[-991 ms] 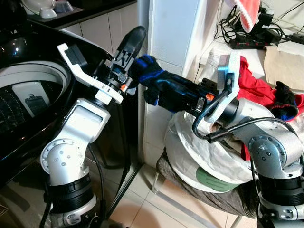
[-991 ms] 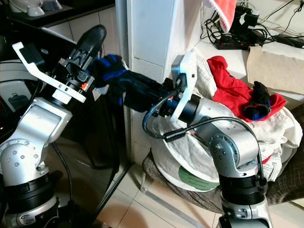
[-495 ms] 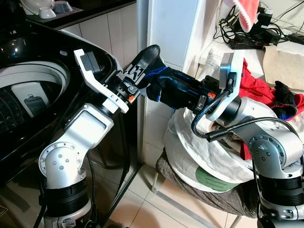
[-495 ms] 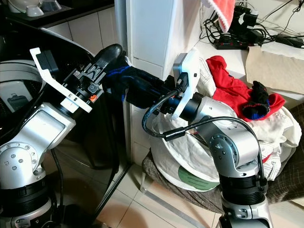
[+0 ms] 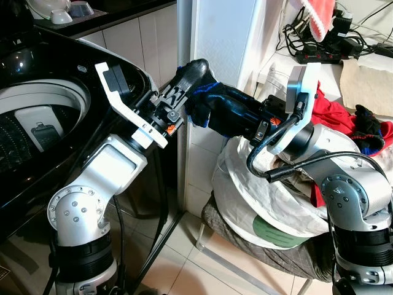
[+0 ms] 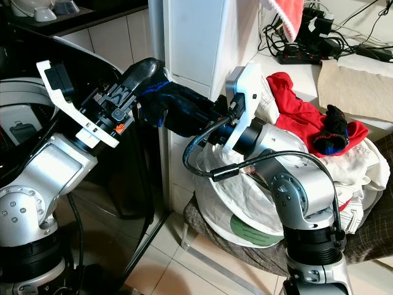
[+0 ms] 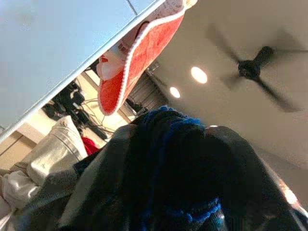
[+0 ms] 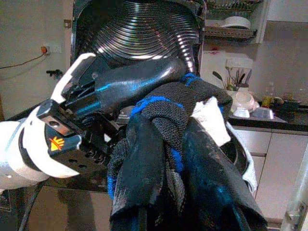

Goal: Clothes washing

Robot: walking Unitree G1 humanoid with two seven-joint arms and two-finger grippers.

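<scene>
A black-and-blue knitted garment [image 5: 216, 109] hangs in the air between my two grippers, in front of a white pillar [image 5: 222, 37]. My right gripper [image 5: 244, 120] is shut on its right end; the right wrist view has the cloth [image 8: 171, 120] bunched between the two black fingers [image 8: 139, 187]. My left gripper [image 5: 191, 83] reaches in from the left, and its long black fingers [image 8: 137, 81] are open around the garment's other end. In the left wrist view the dark cloth [image 7: 163, 168] covers the fingers. The open top-loading washing machine [image 5: 37, 117] stands to the left.
A heap of laundry sits at the right on a chair: a white garment [image 5: 258, 196], a red one [image 5: 334, 114] and another black-and-blue piece [image 5: 368, 132]. Cables and a power strip [image 5: 319, 52] lie on the counter behind. A red cloth [image 7: 139, 53] hangs above.
My left gripper shifted a little to the right and turned slightly at the garment's free end. The right gripper stayed almost still, holding the cloth.
</scene>
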